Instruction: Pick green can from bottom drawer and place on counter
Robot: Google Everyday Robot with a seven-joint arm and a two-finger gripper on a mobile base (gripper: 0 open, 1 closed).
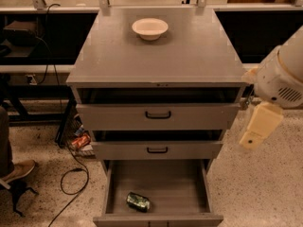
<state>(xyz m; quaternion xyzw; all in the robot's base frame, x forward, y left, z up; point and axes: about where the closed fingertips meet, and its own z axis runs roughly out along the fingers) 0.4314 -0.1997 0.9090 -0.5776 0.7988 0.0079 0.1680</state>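
Green with pale patterned markings and a shiny silver end, the green can (138, 201) lies on its side on the plain grey floor of the bottom drawer (165, 183), near the front wall and left of centre. That drawer is pulled well out, below two upper drawers (157, 126) with black handles, both slightly ajar. On the counter (156, 60) sits a white bowl (149, 28), toward the back. The gripper (259, 126) hangs off the cabinet's right side, level with the upper drawers and well apart from the can; it is spread wide open.
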